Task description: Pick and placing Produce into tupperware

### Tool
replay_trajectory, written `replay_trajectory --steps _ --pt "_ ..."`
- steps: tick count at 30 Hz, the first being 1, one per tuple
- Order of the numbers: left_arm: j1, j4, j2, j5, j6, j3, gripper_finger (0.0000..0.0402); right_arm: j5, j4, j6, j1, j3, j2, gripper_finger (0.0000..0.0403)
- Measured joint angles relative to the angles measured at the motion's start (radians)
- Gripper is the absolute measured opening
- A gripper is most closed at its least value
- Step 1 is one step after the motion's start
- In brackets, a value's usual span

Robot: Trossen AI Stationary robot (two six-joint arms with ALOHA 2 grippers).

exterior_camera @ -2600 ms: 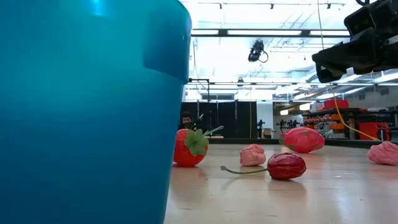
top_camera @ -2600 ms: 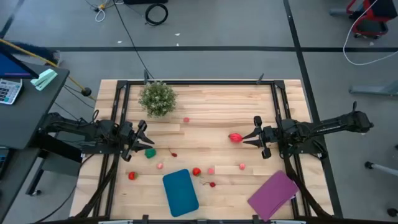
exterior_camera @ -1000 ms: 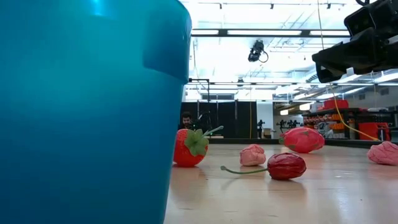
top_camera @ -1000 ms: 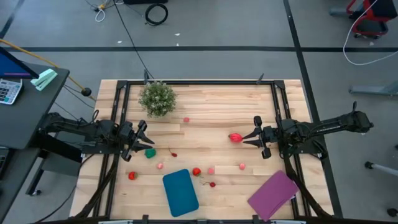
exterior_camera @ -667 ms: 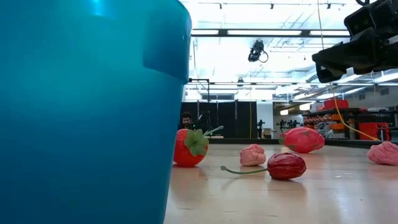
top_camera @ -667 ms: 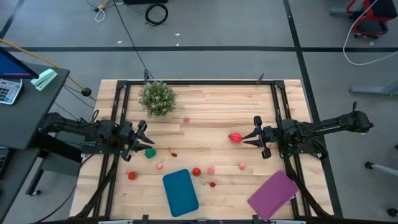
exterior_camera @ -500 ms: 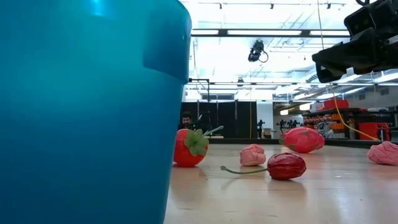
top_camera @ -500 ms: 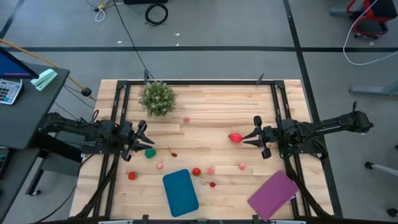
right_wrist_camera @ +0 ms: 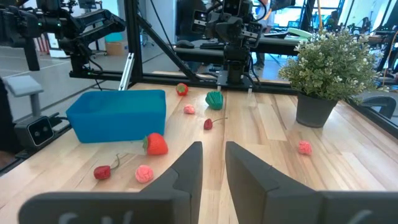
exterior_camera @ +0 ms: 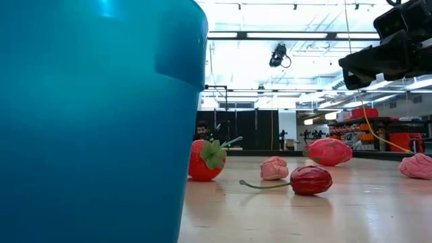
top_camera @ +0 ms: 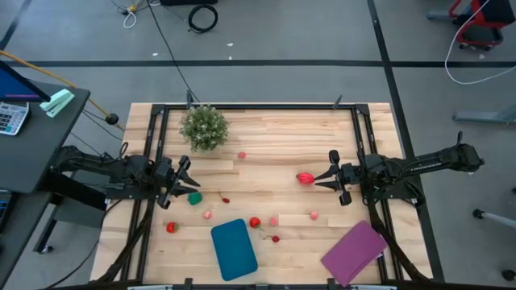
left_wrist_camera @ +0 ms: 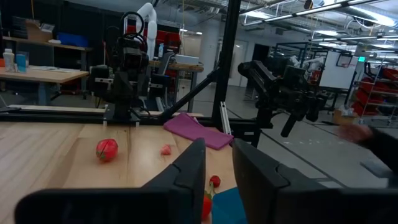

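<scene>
Left claw (top_camera: 187, 183) spread, right claw (top_camera: 328, 170) spread — tupperware (top_camera: 234, 249) long axis toward table's near edge

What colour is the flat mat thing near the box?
Purple; the high view shows it best.

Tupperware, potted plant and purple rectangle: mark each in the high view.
tupperware (top_camera: 234, 249): high view, middle of its teal top.
potted plant (top_camera: 203, 127): high view, middle of its foliage.
purple rectangle (top_camera: 354, 252): high view, middle of its flat face.
</scene>
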Motion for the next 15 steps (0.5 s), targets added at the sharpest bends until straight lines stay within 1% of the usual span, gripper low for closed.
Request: replay_trajectory --steps 15 --pt "0.000 0.000 0.000 0.000 0.000 0.000 0.0089 0.000 0.000 0.000 0.000 0.000 0.000 0.0077"
